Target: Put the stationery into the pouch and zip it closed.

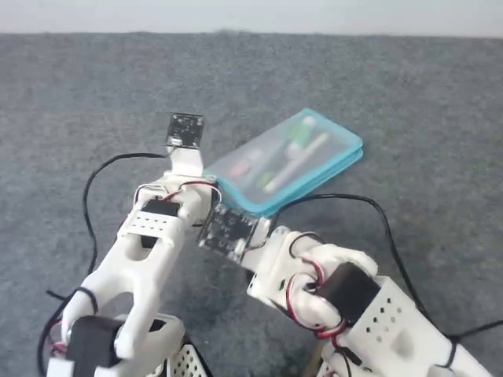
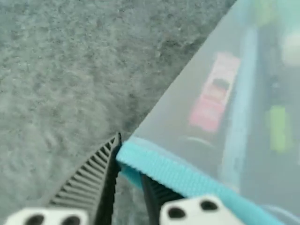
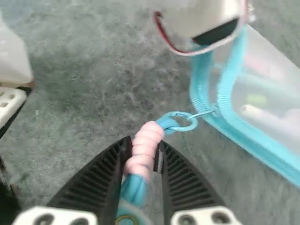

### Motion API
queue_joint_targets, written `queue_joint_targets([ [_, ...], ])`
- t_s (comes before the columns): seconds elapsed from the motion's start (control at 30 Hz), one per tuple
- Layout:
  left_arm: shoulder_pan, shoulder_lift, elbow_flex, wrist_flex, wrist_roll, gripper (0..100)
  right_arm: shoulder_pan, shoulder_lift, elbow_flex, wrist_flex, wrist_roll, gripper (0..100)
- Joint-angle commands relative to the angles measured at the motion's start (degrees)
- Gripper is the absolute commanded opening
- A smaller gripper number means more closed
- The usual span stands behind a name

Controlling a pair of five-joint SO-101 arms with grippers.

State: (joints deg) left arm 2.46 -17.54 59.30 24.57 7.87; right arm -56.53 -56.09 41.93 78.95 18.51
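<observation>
Right wrist view showed the right gripper (image 3: 144, 146) clamped on the pink zipper pull (image 3: 148, 133); the left gripper (image 2: 130, 158) pinched a corner of the pouch (image 2: 197, 98) (stationery (image 3: 262, 115) already inside) on grey carpet (image 3: 93, 84). A straight pull along the zip seemed wisest.

The left arm (image 1: 145, 251) stretches forward and low, its left claw (image 2: 129, 161) pinched on the pouch (image 2: 187, 180) rim, which sits between the tips of the two ribbed fingers (image 2: 89, 178). The right arm (image 1: 346, 298) bends in from the other side with its wrist turned toward the left claw. Its right claw (image 3: 144, 143) is clamped on the pink pull (image 3: 143, 157), gripped just behind the fingertips, and the two claws sit close together
</observation>
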Motion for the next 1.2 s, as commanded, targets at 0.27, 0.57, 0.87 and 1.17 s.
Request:
queue_joint_targets([
  [0.27, -3.3, -2.1, -3.7, 0.1, 2.5, 1, -15.3, -6.7, -5.9, 3.7, 3.5, 0.6],
  [0.57, -3.2, -2.7, -4.4, 1.9, 1.7, 1, 13.3, -4.8, -3.4, 1.6, 3.1, 16.2],
  [0.87, -2.7, -2.7, -10.2, 14.1, -4.8, 1, 29.5, 9.7, 6.1, -15.4, 13.0, 38.1],
  [1.17, -2.6, -2.6, -14.6, 23.7, -8.2, 1, 29.8, 21.2, 13.9, -42.2, 21.5, 37.6],
])
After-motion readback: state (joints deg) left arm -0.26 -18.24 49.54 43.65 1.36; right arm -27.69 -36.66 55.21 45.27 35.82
